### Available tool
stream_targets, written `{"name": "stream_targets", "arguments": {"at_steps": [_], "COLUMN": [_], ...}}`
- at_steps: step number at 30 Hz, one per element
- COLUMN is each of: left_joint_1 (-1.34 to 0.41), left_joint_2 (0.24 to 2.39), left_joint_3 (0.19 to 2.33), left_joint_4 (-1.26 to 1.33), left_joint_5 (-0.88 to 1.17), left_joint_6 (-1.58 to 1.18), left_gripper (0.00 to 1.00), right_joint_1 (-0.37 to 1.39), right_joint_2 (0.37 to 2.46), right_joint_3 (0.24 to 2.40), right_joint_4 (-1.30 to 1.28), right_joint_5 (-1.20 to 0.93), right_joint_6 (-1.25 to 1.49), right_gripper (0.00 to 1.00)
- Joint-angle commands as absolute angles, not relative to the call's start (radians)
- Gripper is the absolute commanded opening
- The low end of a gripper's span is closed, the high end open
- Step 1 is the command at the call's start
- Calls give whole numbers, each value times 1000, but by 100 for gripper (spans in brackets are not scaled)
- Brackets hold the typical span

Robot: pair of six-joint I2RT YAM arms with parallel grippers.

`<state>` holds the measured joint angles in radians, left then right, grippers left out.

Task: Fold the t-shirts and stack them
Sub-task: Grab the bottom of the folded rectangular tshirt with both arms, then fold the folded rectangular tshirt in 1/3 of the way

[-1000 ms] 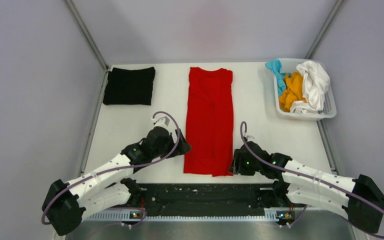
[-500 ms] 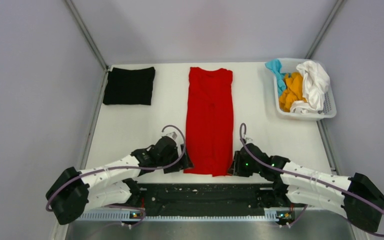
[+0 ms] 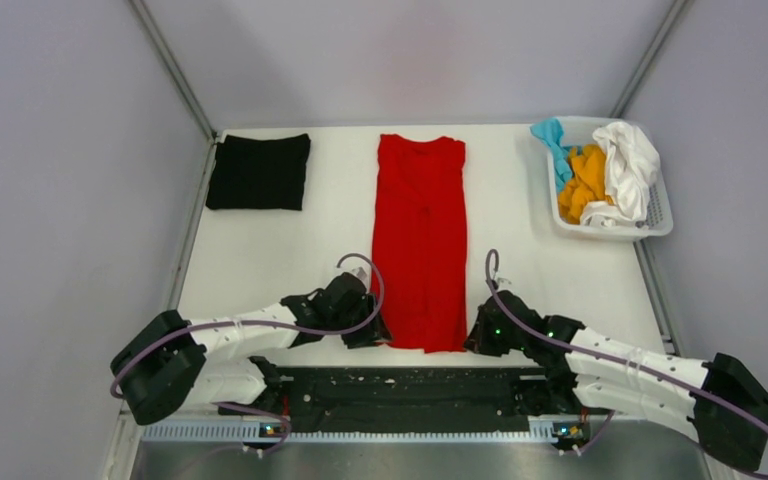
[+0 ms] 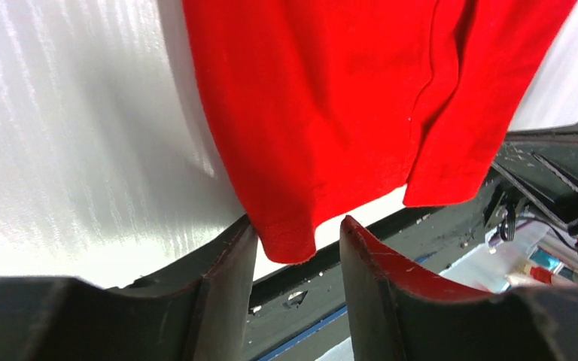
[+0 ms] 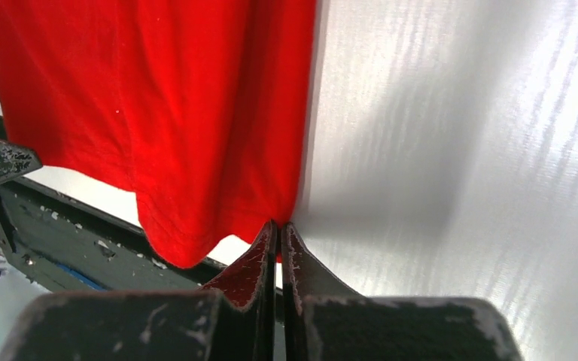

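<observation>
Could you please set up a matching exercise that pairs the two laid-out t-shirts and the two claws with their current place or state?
Column one:
1. black t-shirt
2. red t-shirt
3. left claw
4. right claw

Column two:
A. shut on a near hem corner of the red cloth
B. folded into a square, far left
C. spread in a long strip down the middle
D. open, jaws either side of a near hem corner

Pairs: 1-B, 2-C, 3-D, 4-A
</observation>
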<state>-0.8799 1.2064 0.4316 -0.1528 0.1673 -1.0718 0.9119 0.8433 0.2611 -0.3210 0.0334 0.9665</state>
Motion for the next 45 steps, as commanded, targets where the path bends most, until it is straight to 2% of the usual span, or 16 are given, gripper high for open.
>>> {"name": "stream_targets", "arguments": {"at_steps": [1, 5, 11, 22, 26, 28, 34, 38, 45], "left_joint_1": [-884, -884, -886, -964, -966, -966, -907, -806, -652], "left_joint_2": [1229, 1271, 1274, 1154, 1123, 1123, 1213, 1307, 1510], "left_joint_3": [421, 449, 440, 426, 458, 505, 684, 800, 1034], "left_joint_4": [-332, -393, -402, -428, -342, -331, -394, -335, -346], "left_joint_5": [14, -40, -30, -11, 52, 44, -152, -135, -132], "left_joint_6": [-1066, -1067, -1093, -1130, -1090, -1055, -957, -873, -748], "left_gripper": [49, 36, 0, 0, 0, 0, 0, 0, 0], "right_joint_1": [917, 916, 917, 917, 917, 917, 913, 858, 706], "right_joint_2": [793, 749, 705, 554, 552, 588, 799, 945, 1084], "right_joint_3": [251, 248, 235, 267, 280, 322, 498, 604, 701], "right_joint_4": [-402, -452, -485, -614, -543, -523, -479, -408, -249], "right_joint_5": [75, 73, 38, -40, -50, -22, 215, 287, 314], "right_joint_6": [973, 977, 989, 959, 944, 914, 801, 720, 626], "right_gripper": [0, 0, 0, 0, 0, 0, 0, 0, 0]}}
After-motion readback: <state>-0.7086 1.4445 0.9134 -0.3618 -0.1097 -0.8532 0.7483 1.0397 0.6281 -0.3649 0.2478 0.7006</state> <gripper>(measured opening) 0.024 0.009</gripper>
